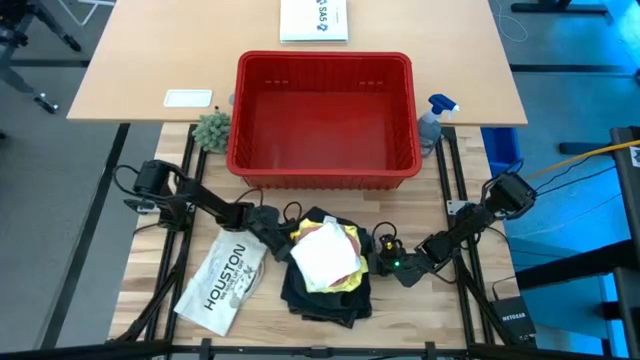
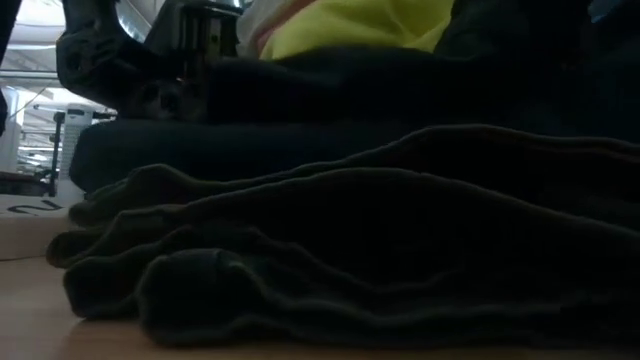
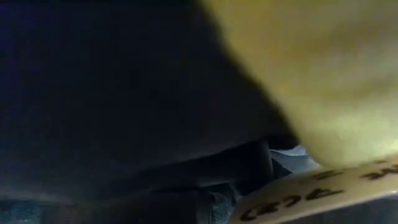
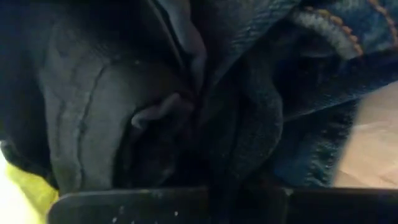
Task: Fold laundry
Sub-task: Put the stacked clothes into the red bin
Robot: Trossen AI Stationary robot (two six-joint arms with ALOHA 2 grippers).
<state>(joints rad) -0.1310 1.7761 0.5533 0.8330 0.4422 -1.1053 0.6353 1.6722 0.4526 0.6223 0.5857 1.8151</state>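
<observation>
the flat white item (image 1: 222,279) printed "houston" lies on the table's near left, just beside the laundry pile; a white sheet (image 1: 314,19) at the far edge reads "sas". the dark trousers (image 1: 325,285) sit heaped near the front edge, in front of the red basket (image 1: 325,120), with the yellow t-shirt (image 1: 345,262) and a white cloth (image 1: 325,255) on top. left gripper (image 1: 283,243) presses into the pile's left side; whether it is clenched cannot be told. right gripper (image 1: 378,257) is clenched on the trousers' right edge. bare wood lies open to the right.
</observation>
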